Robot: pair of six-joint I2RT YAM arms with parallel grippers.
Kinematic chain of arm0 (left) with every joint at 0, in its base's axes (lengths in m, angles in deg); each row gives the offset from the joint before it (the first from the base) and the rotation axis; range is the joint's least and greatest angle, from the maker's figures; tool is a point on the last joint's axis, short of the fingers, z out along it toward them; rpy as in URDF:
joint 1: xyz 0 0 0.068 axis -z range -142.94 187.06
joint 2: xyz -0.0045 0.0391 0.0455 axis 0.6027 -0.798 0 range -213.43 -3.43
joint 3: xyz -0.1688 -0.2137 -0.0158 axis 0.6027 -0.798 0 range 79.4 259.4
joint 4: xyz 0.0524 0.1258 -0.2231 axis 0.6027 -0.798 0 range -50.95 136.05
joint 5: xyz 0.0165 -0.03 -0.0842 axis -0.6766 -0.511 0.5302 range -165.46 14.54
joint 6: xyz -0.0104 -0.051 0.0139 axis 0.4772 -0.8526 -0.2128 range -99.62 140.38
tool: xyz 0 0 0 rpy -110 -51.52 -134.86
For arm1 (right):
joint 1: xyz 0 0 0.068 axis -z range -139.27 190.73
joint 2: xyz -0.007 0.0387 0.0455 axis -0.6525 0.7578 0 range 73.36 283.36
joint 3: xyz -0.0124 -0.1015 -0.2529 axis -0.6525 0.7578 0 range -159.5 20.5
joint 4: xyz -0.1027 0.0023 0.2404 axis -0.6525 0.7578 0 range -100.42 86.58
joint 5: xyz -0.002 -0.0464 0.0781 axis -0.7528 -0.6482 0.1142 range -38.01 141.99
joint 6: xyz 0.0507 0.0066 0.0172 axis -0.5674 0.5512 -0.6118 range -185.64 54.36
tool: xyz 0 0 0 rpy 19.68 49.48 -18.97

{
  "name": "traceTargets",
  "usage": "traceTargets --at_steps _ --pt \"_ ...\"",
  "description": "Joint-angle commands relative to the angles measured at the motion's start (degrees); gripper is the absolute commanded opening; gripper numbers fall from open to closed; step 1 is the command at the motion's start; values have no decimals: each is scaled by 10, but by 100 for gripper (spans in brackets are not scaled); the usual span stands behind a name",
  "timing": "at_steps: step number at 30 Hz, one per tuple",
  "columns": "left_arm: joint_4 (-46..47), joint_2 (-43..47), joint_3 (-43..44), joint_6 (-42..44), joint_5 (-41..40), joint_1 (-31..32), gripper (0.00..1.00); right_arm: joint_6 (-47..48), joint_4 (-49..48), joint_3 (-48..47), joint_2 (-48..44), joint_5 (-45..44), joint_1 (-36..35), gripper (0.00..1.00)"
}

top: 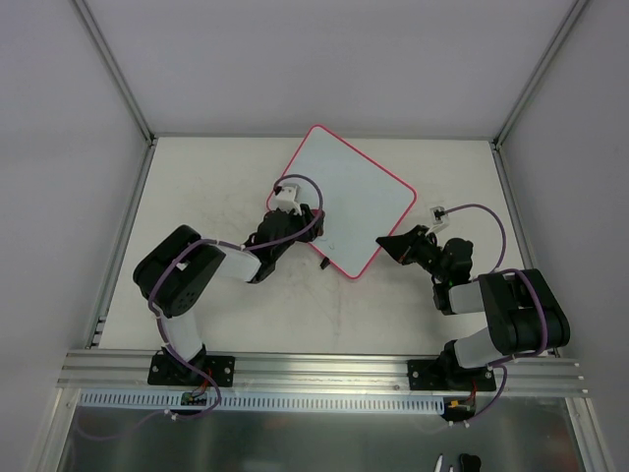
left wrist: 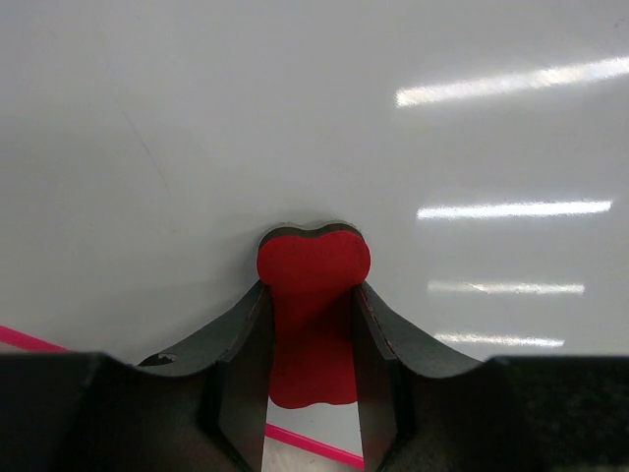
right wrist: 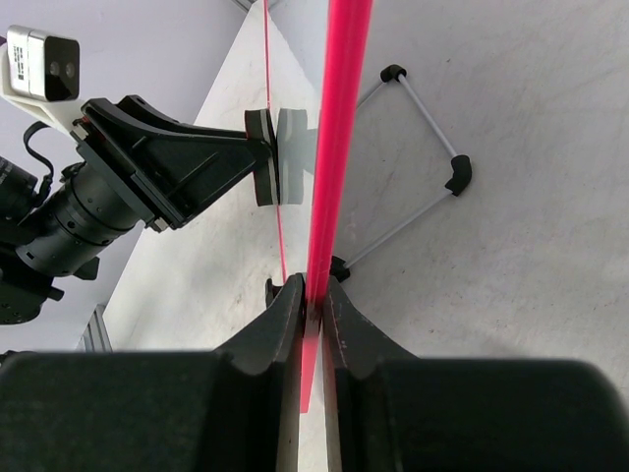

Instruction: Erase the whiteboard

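- Left jaws are clenching the red eraser (left wrist: pixel 313 261), which is pressing flat against the whiteboard (left wrist: pixel 295 118).
- Right jaws are pinching the whiteboard's pink rim.
- Whiteboard is sitting mid-table (top: pixel 216 177), rotated, between both arms.

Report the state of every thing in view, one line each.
whiteboard: no writing visible on its face, rim clamped.
eraser: gripped, flat against the whiteboard.
left gripper: fingers shut on the eraser.
right gripper: fingers shut on the whiteboard's pink rim.
wire stand: swung out behind the whiteboard.
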Motion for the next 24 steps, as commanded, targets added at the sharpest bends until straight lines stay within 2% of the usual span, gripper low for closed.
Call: traceTargets --at_steps 1,11,14,20,24 --pt "-86 -35 -21 -9 2 41 17 27 -146 -19 -8 26 -13 0" --pt "-83 -37 -18 -56 -13 114 16 27 -146 -19 -9 26 -13 0" --pt "-74 -49 -24 -78 -15 119 16 27 -146 -18 -10 27 -14 0" --pt "-77 -55 -25 -76 -23 103 17 29 -146 -17 -11 26 -13 0" --pt "-75 -50 -37 -78 1 54 17 29 -146 -17 -10 26 -14 0"
